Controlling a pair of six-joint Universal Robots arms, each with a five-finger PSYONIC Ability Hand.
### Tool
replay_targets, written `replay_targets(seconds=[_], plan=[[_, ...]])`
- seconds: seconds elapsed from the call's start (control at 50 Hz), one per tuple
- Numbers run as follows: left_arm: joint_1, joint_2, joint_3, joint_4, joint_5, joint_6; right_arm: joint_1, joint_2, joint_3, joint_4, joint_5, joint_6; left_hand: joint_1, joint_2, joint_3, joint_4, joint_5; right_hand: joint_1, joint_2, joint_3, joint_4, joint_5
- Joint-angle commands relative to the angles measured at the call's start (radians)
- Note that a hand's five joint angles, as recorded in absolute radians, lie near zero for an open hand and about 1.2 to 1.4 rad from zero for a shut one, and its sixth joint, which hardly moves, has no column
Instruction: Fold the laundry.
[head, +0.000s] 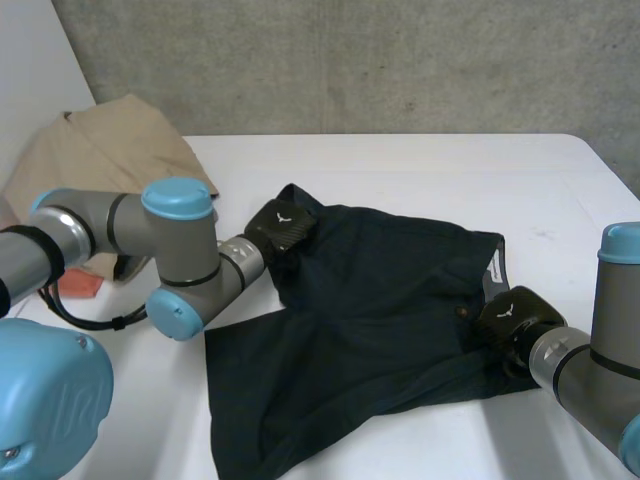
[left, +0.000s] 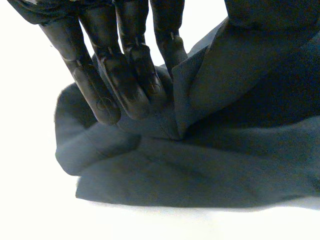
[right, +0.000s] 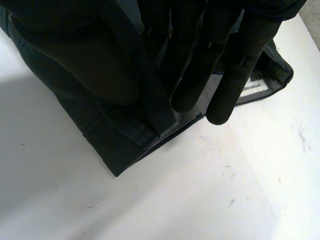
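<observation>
Dark navy shorts (head: 380, 300) lie spread and rumpled on the white table (head: 450, 160). My left hand (head: 280, 228) is at their far left corner. In the left wrist view its fingers (left: 125, 85) press down into the bunched cloth (left: 200, 165), which folds up beside them, and they are pinched on it. My right hand (head: 512, 318) is at the waistband on the right edge. In the right wrist view the thumb (right: 100, 65) and the fingers (right: 235, 75) hold the waistband edge of the shorts (right: 115, 135) between them, close to a white label (right: 255, 87).
A beige garment (head: 100, 150) lies heaped at the table's far left corner. A small red thing (head: 80, 285) lies under my left arm. Bare table runs behind the shorts and along the front right. A concrete wall stands at the back.
</observation>
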Motion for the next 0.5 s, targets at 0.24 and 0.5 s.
replay_targets(seconds=[0.24,0.5], plan=[[0.012,0.259,-0.184,0.006,-0.048,0.173,0.005,0.001,0.005,0.0,-0.002,0.0,0.266,0.204,0.206,0.201,0.235,0.319,0.231,0.197,0.197,0.219],[-0.061,0.123,-0.184,0.053,-0.039,0.198,0.004,0.003,0.012,-0.001,-0.002,0.0,-0.385,-0.447,-0.445,-0.45,-0.416,0.319,0.231,0.197,0.197,0.219]])
